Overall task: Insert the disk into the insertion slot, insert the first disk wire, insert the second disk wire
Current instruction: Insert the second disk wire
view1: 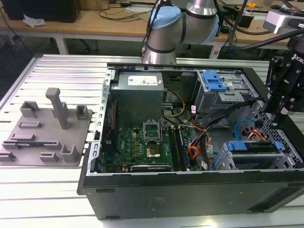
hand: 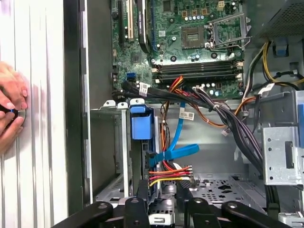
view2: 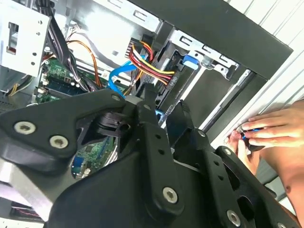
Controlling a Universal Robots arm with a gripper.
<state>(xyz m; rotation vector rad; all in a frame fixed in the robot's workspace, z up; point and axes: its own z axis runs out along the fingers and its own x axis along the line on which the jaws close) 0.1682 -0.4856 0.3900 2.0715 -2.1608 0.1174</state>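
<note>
End effector point(hand: 162, 192), part open, hangs by the disk point(view1: 251, 146), apparently seated in the insertion slot point(view1: 225, 160); wires point(hand: 168, 175) seem unfinished.

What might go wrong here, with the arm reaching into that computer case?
1. A person's hand rests on the table just outside the computer case, near the gripper; a sideways swing might hit it.
2. Red and yellow wires and a blue cable lie loose right by the gripper, so it might snag or pinch them.
</note>
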